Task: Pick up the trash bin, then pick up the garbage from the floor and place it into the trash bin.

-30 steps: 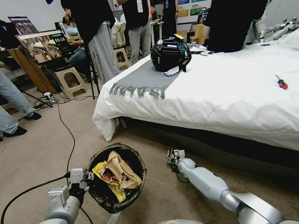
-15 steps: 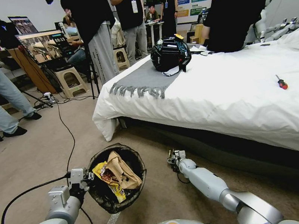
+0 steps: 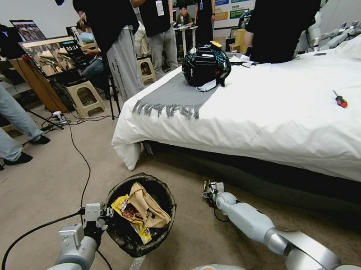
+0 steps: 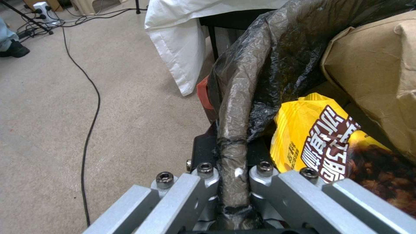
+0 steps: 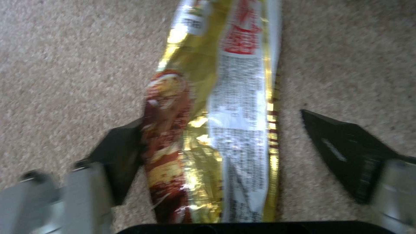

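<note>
The trash bin [image 3: 140, 214], lined with a crinkled black bag, hangs just above the carpet at lower left. My left gripper [image 3: 105, 214] is shut on its rim [image 4: 234, 162], one finger inside and one outside. A yellow snack wrapper [image 4: 318, 146] and a brown paper bag [image 4: 377, 78] lie inside the bin. My right gripper [image 3: 207, 190] is down at the floor beside the bed. It stands open [image 5: 229, 152] around a gold and white snack wrapper [image 5: 216, 110], a piece of garbage lying flat on the carpet. One black pad [image 5: 123, 146] is at the wrapper's edge and the other [image 5: 342, 152] is clear of it.
A bed [image 3: 287, 118] with a white duvet runs along the right, its dark base close to my right arm. A black helmet [image 3: 205, 65] and a screwdriver [image 3: 340, 100] lie on it. Black cables [image 3: 81, 155] cross the carpet at left. People and stools stand behind.
My right gripper has edged very slightly to the right near the floor. The bin and the left arm have stayed still.
</note>
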{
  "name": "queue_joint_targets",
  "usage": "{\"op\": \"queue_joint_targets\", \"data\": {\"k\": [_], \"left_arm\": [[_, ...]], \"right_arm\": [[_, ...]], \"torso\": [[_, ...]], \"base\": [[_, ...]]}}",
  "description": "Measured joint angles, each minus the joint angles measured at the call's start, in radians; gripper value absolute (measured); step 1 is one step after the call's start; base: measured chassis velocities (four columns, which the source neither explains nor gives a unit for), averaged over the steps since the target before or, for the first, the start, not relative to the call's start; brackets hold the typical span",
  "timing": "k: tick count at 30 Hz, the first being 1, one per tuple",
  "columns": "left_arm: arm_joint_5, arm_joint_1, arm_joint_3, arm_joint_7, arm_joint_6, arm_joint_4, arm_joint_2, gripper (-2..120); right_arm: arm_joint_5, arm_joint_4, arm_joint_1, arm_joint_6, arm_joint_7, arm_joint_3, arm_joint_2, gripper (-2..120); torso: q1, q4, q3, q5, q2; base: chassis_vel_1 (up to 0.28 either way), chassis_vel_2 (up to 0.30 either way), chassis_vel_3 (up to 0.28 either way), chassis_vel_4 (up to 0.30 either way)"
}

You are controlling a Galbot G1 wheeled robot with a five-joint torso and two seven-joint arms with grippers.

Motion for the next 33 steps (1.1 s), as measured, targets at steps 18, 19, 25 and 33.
{"op": "queue_joint_targets", "data": {"k": [18, 19, 25, 33], "left_arm": [[0.0, -0.001, -0.003, 0.0, -0.003, 0.001, 0.002, 1], [0.0, -0.001, -0.003, 0.0, -0.003, 0.001, 0.002, 1], [-0.001, 0.0, -0.005, 0.0, -0.003, 0.001, 0.003, 1], [-0.006, 0.002, -0.007, 0.0, 0.0, -0.006, 0.001, 1]], "right_arm": [[-0.008, 0.004, -0.014, 0.006, -0.009, 0.003, 0.007, 7], [-0.008, 0.004, -0.014, 0.006, -0.009, 0.003, 0.007, 7], [-0.019, 0.012, -0.024, 0.01, -0.013, 0.012, 0.007, 0], [-0.046, 0.253, -0.109, -0.011, 0.002, 0.072, -0.052, 0]], "torso": [[0.0, 0.0016, 0.0, 0.0013, 0.0], [0.0, 0.0016, 0.0, 0.0013, 0.0], [0.0, 0.0012, 0.0, 0.0011, 0.0], [0.0, 0.0011, 0.0, 0.0011, 0.0]], "base": [[0.0, 0.0, 0.0, 0.0], [0.0, 0.0, 0.0, 0.0], [0.0, 0.0, 0.0, 0.0], [0.0, 0.0, 0.0, 0.0]]}}
